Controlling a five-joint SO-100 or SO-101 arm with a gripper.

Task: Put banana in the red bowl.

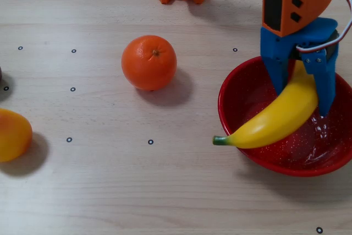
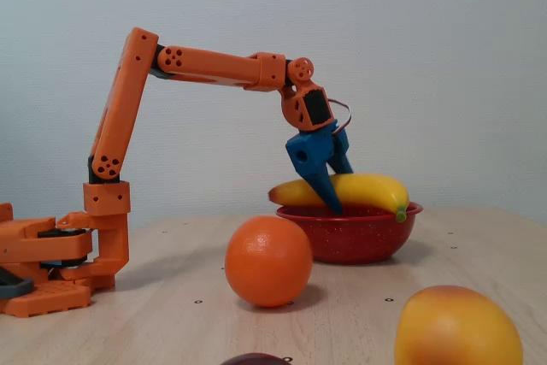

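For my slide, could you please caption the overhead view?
Blue gripper holds the banana over the red bowl, green stem past the rim; an orange sits nearby on the table.

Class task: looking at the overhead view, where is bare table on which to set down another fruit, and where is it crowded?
Free: between the orange and the yellow-orange fruit, and along the bottom edge. Crowded: the red bowl, with banana and pincer.
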